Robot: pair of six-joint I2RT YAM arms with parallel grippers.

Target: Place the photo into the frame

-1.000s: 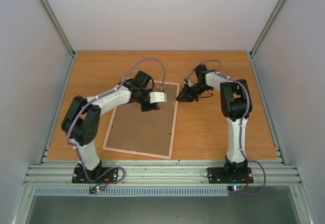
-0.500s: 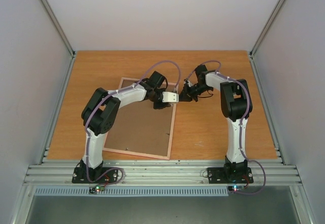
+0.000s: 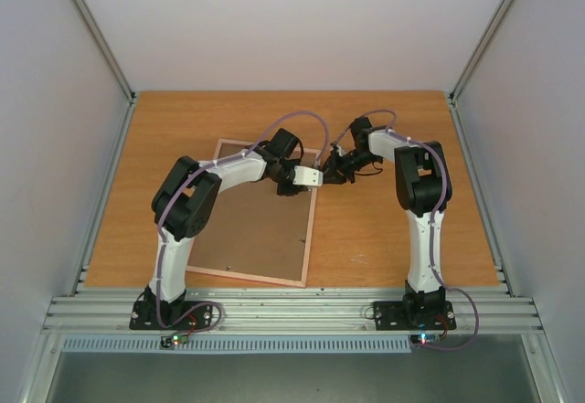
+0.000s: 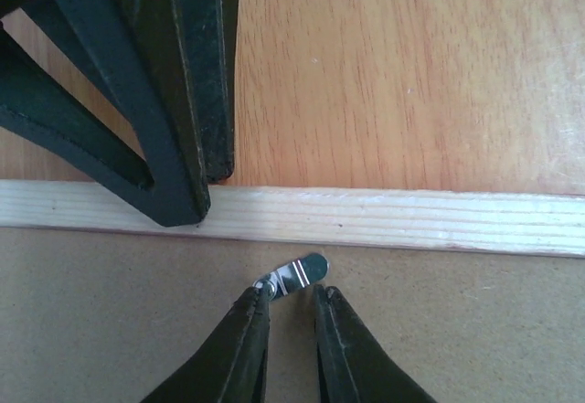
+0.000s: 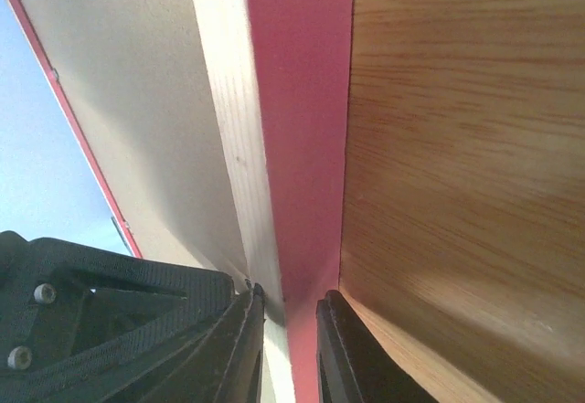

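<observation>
Top external | one frame (image 3: 312, 229), long axis 12–6 o'clock | left gripper (image 4: 291, 295) slightly parted | right gripper (image 5: 291, 298) likely pinching its 3-o'clock side

We saw the frame (image 5: 302, 101) pink on its outer edge and pale, faintly striped wood on its back, around a plain brown backing board (image 5: 137, 101). At its 3 o'clock, the table (image 5: 457, 147) was orange-brown with fine grain.
</observation>
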